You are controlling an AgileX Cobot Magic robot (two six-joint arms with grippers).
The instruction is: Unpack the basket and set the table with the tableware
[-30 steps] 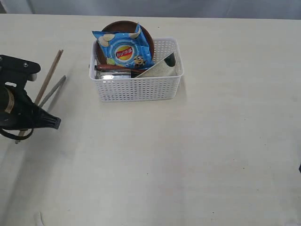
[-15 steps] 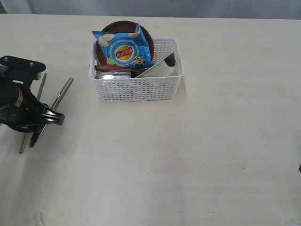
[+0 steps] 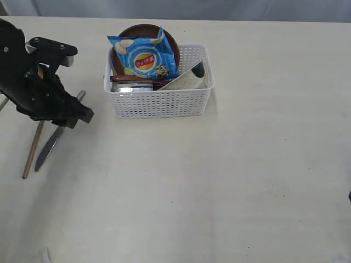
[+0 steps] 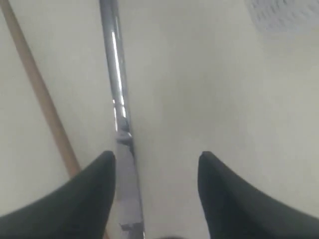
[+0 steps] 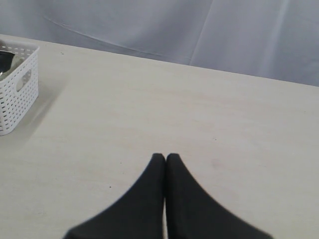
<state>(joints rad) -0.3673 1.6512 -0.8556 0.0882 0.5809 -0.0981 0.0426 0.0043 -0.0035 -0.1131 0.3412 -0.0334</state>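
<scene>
The white basket (image 3: 159,101) stands on the table (image 3: 236,181). It holds a brown plate (image 3: 167,34), a blue chip bag (image 3: 145,56), a dark wooden spoon (image 3: 129,78), a pale bowl (image 3: 185,80) and a steel cup (image 3: 198,68). Left of it, a steel knife (image 3: 46,153) and a wooden chopstick (image 3: 32,150) lie side by side on the table. My left gripper (image 3: 78,114) hovers over them, open and empty; the left wrist view shows the knife (image 4: 115,69) and chopstick (image 4: 40,94) below its tips (image 4: 157,159). My right gripper (image 5: 165,157) is shut and empty.
The right wrist view shows a corner of the basket (image 5: 17,94) far off, bare tabletop between, and a grey curtain (image 5: 199,30) behind the table's far edge. A corner of the basket (image 4: 289,15) also shows in the left wrist view.
My left gripper opened and let go of the knife, which now lies on the table beside the chopstick. The left arm then rose and moved toward the basket. The right arm stayed still.
</scene>
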